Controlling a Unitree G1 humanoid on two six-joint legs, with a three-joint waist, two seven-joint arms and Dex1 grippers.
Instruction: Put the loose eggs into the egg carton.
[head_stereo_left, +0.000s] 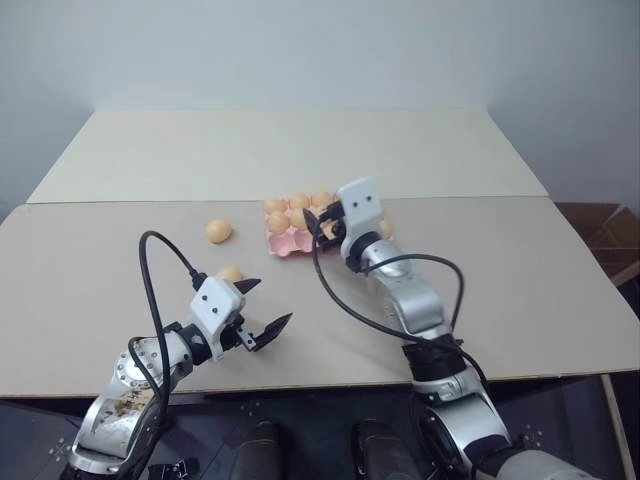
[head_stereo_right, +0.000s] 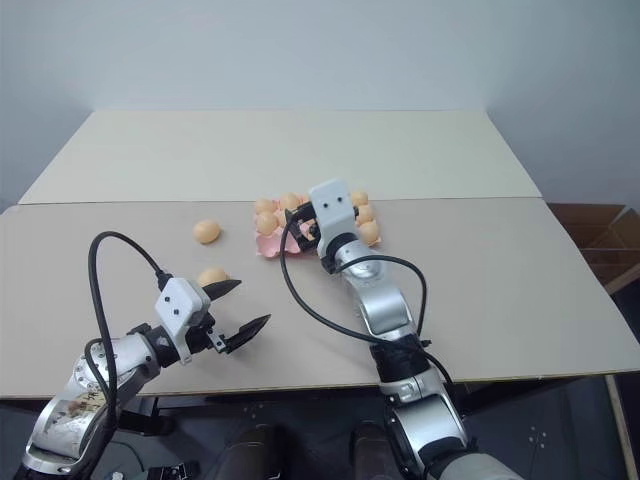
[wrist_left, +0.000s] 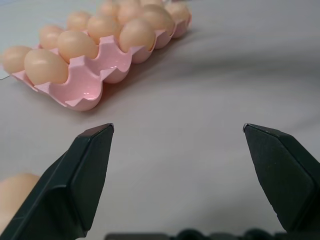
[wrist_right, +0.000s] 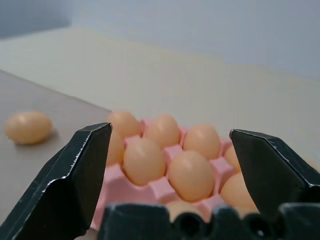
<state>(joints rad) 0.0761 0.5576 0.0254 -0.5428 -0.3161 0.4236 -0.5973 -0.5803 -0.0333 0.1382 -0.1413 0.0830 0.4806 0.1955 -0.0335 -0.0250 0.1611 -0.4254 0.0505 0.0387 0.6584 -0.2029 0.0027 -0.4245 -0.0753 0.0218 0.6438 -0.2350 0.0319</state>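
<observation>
A wide tan table (head_stereo_left: 520, 290) fills the middle of the head views, with a paler board behind it running toward the upper part of the frame.

The right arm reaches up from the lower right of the head view, elbow bent, forearm slanting toward the centre, with a black cable looping off it. Its right gripper (head_stereo_left: 318, 222) hangs over the near edge of the egg carton (head_stereo_left: 285, 243), which lies just above the centre of the frame. In the right wrist view the two black fingers (wrist_right: 80, 175) stand spread wide with nothing between them, and the filled cups lie beyond the gap.

The left arm comes in from the lower left corner, bent and held low over the table, its own cable arching above it. The left gripper (head_stereo_left: 262, 310) points toward the centre of the frame, its fingers (wrist_left: 82, 175) spread wide apart and empty above bare table.

The pink carton holds several pale orange eggs, and a front corner cup (wrist_left: 90, 95) is empty.

Two loose eggs lie on the table to the left of the carton: one egg (head_stereo_left: 219, 231) near its left edge, a second egg (head_stereo_left: 230, 273) lower down, just beside the left gripper's upper finger.
</observation>
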